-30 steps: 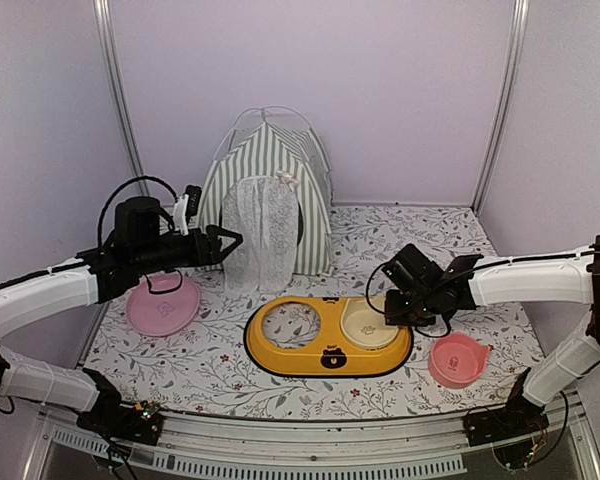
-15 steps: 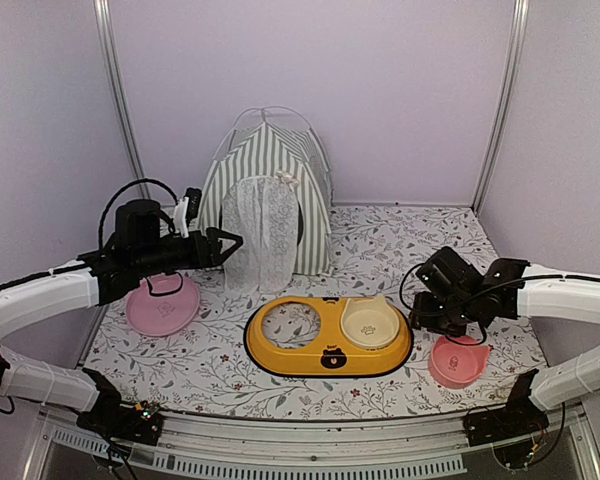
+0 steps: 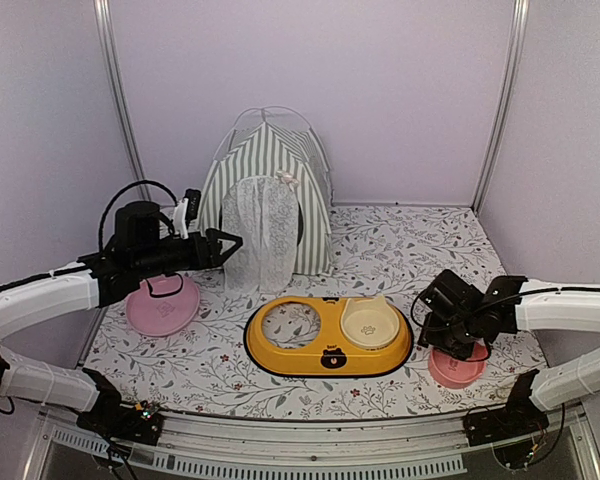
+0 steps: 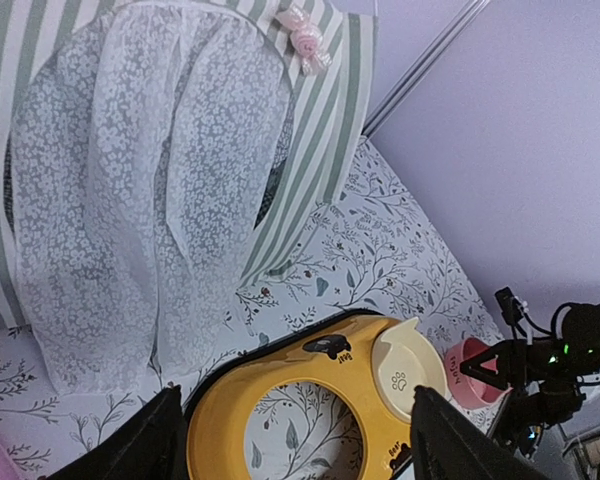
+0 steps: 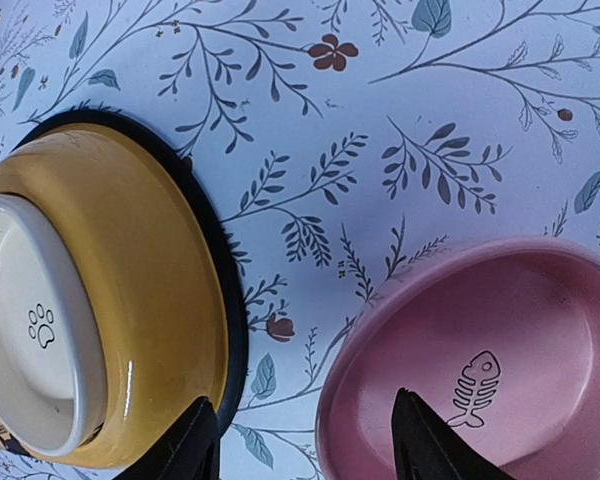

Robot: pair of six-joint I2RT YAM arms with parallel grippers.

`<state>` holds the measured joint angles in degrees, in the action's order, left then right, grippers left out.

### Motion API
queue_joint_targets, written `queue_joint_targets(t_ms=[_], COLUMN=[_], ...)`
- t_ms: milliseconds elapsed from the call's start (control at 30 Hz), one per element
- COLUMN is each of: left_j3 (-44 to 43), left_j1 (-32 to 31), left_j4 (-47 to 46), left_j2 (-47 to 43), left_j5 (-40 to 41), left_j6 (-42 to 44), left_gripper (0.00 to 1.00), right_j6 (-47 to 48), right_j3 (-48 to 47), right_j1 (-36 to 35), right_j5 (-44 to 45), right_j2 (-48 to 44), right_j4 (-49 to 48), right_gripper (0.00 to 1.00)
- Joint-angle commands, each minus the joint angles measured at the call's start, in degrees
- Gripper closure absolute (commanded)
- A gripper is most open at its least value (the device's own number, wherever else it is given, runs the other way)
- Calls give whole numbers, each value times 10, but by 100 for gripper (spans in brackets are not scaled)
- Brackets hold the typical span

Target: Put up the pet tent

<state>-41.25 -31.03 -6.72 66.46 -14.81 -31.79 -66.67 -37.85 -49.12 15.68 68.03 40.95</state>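
Observation:
The pet tent point(image 3: 270, 165), a grey-green and white striped teepee, stands upright at the back of the floral mat. Its white lace curtain point(image 3: 262, 235) hangs over the door. It fills the top left of the left wrist view point(image 4: 310, 120), curtain point(image 4: 130, 200) closed. My left gripper point(image 3: 232, 243) is open and empty, hovering just left of the curtain's front; in its own view point(image 4: 295, 450) the jaws stand wide apart. My right gripper point(image 3: 430, 318) is open and empty, low over the mat between the yellow feeder and a pink bowl point(image 5: 305, 445).
A yellow double feeder point(image 3: 310, 352) lies in front of the tent, with a cream bowl point(image 3: 368, 322) in its right ring; its left ring is empty. A pink bowl point(image 3: 458, 365) sits at the right front, another pink dish point(image 3: 163, 308) at the left. Walls close in all around.
My right arm has pulled back to the right and toward the near edge, from beside the cream bowl to the pink bowl. The left arm has hardly moved.

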Motion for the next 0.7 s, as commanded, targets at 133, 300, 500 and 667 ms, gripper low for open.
queue_joint_targets(t_ms=[133,300,500,667], left_j3=[9,-5,3,3], left_j1=[-6,-6,-7,-7], left_j4=[-6,16,23,28], left_j2=[-12,-6,-18,-24], left_j5=[3,2,13,16], left_j6=[-5,-4,-6,-7], left_gripper=[22,22,22,22], right_j6=[-14,-8,0,12], right_j3=[23,31,38,26], right_j1=[8,18,24,24], right_j5=[-10,-12,-16,-17], right_j2=[53,72,81,91], right_j4=[-74,-97,-117,-119], right_gripper=[44,53,68,90])
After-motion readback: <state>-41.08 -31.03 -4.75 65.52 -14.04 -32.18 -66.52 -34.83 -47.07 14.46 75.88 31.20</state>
